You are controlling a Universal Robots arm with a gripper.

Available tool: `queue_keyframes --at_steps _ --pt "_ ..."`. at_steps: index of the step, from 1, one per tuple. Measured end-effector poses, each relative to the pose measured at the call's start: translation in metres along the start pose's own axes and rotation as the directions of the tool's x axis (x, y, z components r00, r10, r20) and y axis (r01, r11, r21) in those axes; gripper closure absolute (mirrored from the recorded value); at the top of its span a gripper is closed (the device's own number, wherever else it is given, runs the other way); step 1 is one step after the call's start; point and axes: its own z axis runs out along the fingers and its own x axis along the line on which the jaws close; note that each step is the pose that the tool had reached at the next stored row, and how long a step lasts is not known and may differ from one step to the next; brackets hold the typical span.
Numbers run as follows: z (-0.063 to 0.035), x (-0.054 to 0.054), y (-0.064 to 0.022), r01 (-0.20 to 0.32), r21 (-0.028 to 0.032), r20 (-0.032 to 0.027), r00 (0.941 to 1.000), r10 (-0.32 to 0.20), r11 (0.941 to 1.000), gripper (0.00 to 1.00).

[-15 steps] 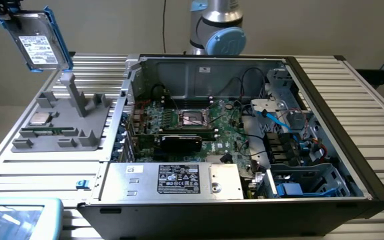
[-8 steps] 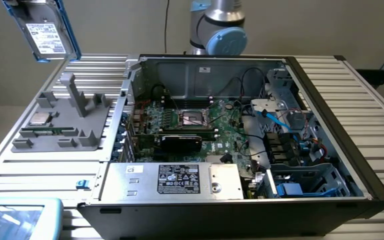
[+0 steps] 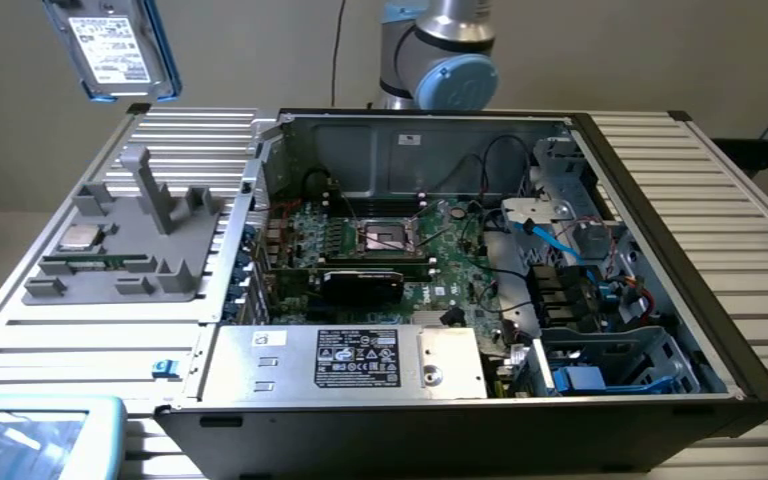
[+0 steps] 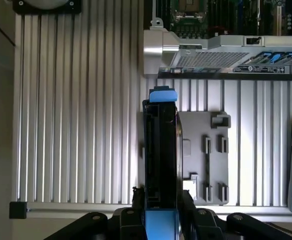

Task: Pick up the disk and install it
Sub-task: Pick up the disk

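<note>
The disk [image 3: 115,48], a silver-grey drive with a white label in a bright blue frame, hangs high in the air above the table's far corner at the exterior view's left. In the wrist view the disk [image 4: 161,145] stands edge-on, its blue frame showing at both ends. My gripper [image 4: 161,200] is shut on it, one dark finger [image 4: 135,196] pressing on each flat side near the end closest to the wrist. Below the disk lie the ribbed table and a grey fixture [image 4: 206,160].
The open computer case [image 3: 624,150] lies on the ribbed table, with a motherboard, a grey power supply box [image 3: 344,360] and a drive bay [image 3: 611,365] at the exterior view's right. A grey fixture [image 3: 131,240] carries a small silver chip [image 3: 80,238]. The arm's base [image 3: 438,60] stands behind the case.
</note>
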Motion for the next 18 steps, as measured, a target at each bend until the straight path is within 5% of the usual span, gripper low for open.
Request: queue_keyframes --at_steps 10,18 --pt "-0.0275 -0.018 0.0371 0.000 0.0142 0.0000 1.0000 0.000 0.9999 0.63" --pt "-0.0422 -0.036 0.0634 0.000 0.0342 0.0000 1.0000 0.000 0.9994 0.63"
